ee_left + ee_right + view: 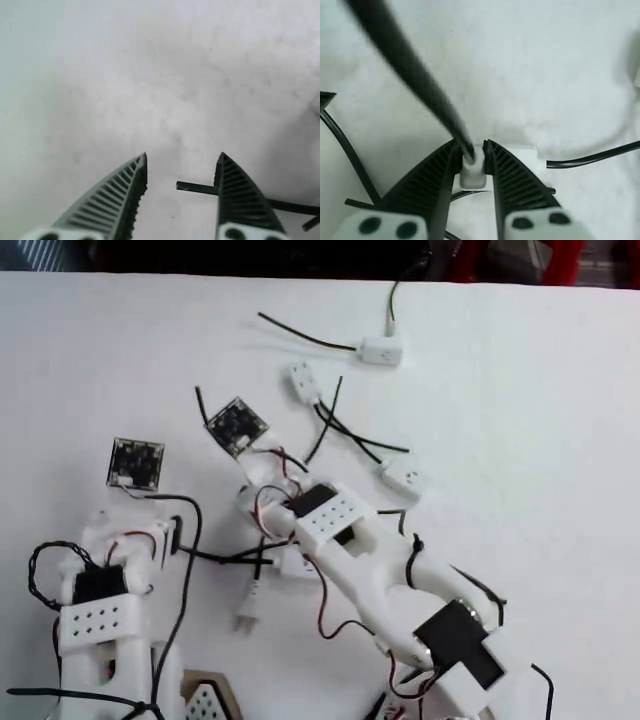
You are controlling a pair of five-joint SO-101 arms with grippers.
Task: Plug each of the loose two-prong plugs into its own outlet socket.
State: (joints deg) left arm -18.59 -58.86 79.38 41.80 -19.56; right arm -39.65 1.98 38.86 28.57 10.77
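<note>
On the surface (pixel 520 390), right hand (pixel 471 145) pinches what looks like a plug (pixel 471 175); left hand (pixel 183 156) gapes empty. I'd hold it level.

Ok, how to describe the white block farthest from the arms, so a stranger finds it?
Look along the white table's far edge, opposite the arms. The white block lies nearest that edge. Unlike the other blocks, it has a cord running off over that edge.
</note>
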